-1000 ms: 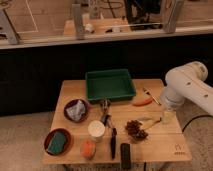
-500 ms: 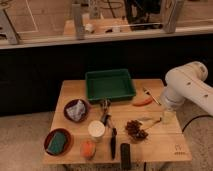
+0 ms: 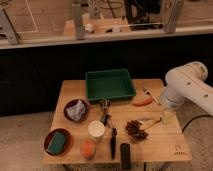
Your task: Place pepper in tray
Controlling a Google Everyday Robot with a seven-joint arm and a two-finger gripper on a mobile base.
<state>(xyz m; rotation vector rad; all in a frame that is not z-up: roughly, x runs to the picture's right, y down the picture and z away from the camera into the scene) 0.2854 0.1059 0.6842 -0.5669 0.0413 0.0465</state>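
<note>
Nothing moved; tool (image 3: pixel 168 116) near pepper (image 3: pixel 143 102).

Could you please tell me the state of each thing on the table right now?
tray: empty, upright.
pepper: lying on the table right of the tray, unheld.
gripper: over the table's right side, apart from the pepper.
upper bowl: holds a grey crumpled item.
lower bowl: holds a green sponge.

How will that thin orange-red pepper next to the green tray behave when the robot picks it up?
The pepper looks small and slender, so it is probably light. Its curved, tapering shape suggests it may pivot or slip in a pinch rather than roll far. It lies on the table beside the tray; the gripper hangs near it, by the table's edge.
</note>
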